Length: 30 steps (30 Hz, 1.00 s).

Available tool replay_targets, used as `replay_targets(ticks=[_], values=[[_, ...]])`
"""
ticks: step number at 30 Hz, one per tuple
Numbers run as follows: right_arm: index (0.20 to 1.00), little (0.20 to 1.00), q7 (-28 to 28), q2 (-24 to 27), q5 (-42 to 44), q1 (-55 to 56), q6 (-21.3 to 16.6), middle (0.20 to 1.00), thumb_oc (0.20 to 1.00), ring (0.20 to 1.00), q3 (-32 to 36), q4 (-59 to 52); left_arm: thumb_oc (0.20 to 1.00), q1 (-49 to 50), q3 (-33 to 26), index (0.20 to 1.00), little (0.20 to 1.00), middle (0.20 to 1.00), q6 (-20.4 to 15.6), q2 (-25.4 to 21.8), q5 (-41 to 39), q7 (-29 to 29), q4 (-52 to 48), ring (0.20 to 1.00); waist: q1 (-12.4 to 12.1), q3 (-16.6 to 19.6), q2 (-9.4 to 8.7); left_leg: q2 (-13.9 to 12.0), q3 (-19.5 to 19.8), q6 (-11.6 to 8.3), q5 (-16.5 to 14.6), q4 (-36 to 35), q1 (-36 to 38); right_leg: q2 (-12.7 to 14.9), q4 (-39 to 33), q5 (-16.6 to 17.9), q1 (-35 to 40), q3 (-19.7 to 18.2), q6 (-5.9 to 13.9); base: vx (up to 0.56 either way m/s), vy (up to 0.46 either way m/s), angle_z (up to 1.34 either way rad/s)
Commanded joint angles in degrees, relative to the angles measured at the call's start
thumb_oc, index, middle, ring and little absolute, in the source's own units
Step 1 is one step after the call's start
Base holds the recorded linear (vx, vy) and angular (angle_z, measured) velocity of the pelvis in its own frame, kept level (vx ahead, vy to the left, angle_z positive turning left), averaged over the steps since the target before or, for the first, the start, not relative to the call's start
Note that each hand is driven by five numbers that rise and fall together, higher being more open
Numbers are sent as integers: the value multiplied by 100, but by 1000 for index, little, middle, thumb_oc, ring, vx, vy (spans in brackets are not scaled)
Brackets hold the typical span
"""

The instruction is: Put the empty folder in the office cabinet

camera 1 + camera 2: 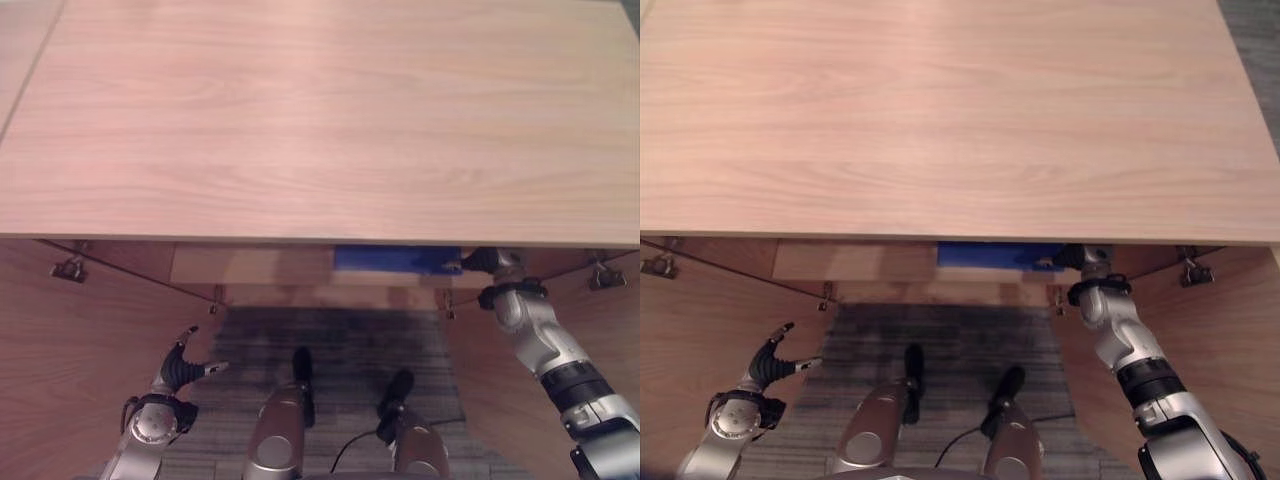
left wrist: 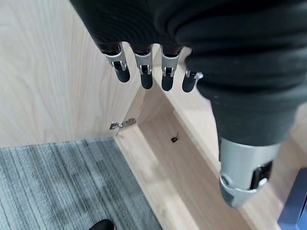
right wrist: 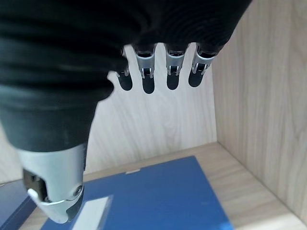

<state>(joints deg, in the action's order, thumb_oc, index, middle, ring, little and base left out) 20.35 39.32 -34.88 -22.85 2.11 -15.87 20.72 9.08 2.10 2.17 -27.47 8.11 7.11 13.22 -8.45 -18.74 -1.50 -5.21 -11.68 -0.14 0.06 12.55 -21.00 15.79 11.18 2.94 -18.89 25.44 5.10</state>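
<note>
A blue folder (image 1: 395, 260) lies flat on the shelf inside the wooden office cabinet (image 1: 320, 120), just under the edge of its top. In the right wrist view the folder (image 3: 153, 196) rests near the cabinet's back corner, with a white label on its cover. My right hand (image 1: 492, 264) reaches into the cabinet at the folder's right end; its fingers (image 3: 148, 72) hang straight above the folder and hold nothing. Low at the left, my left hand (image 1: 180, 370) hangs by the left door, its fingers (image 2: 144, 72) relaxed and empty.
Both cabinet doors stand open: the left door (image 1: 80, 340) and the right door (image 1: 600, 330) flank a strip of grey carpet (image 1: 340, 335). Metal hinges (image 1: 68, 268) sit at the upper door corners. A darker blue edge (image 3: 9, 201) lies beside the folder.
</note>
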Motion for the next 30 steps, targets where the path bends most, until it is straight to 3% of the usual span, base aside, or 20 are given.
replay_targets(ticks=[1, 4, 6, 9, 17, 30], values=[[1000, 1000, 311, 204, 107, -272, -49, 1000, 1000, 1000, -65, -150, 1000, -70, 57, 1000, 1000, 1000, -235, -256, -61, 168, -354, 1000, -11, 150, -144, -31, 424, -12, -643, 481, -244, 461, 547, -108, 27, -91, 470, -92, -143, 18], [1000, 1000, 411, 335, 119, -432, -79, 1000, 1000, 1000, -29, -311, 1000, -216, 153, 1000, 1000, 1000, -262, -283, -113, 219, -479, 1000, 17, 42, -98, -122, 564, -69, -685, 883, -681, 506, 1049, -339, -361, -153, 383, -72, -101, 18], [1000, 1000, 508, 550, 113, -589, -145, 1000, 1000, 1000, 116, -666, 1000, -350, 189, 1000, 1000, 1000, -292, -289, -178, 283, -662, 1000, 74, 2, -71, -226, 793, -70, -799, 1449, -1349, 488, 1749, -710, -978, -210, 241, -68, -127, 22], [1000, 1000, 625, 697, 74, -571, -163, 1000, 1000, 1000, 358, -987, 1000, -371, 174, 1000, 1000, 1000, -292, -223, -204, 322, -783, 1000, 144, 18, -27, -218, 914, -64, -933, 1901, -1812, 530, 2315, -996, -1431, -227, 142, -7, -48, 16], [1000, 1000, 910, 832, -67, -618, -60, 1000, 1000, 1000, 906, -1496, 1000, -531, 58, 1000, 1000, 1000, -244, -82, -213, 524, -918, 1000, 312, 273, -58, -368, 945, -141, -1342, 3093, -3210, 903, 3661, -1666, -2821, -513, -50, 10, -2, 10], [1000, 1000, 921, 1135, -26, -651, -1, 1000, 1000, 1000, 1007, -1534, 1000, -765, -177, 1000, 1000, 1000, -299, -101, -346, 716, -1599, 1000, 372, 423, -132, -380, 1001, -183, -1604, 4163, -4524, 1089, 4905, -2291, -4234, -1020, -405, 4, -9, 0]])
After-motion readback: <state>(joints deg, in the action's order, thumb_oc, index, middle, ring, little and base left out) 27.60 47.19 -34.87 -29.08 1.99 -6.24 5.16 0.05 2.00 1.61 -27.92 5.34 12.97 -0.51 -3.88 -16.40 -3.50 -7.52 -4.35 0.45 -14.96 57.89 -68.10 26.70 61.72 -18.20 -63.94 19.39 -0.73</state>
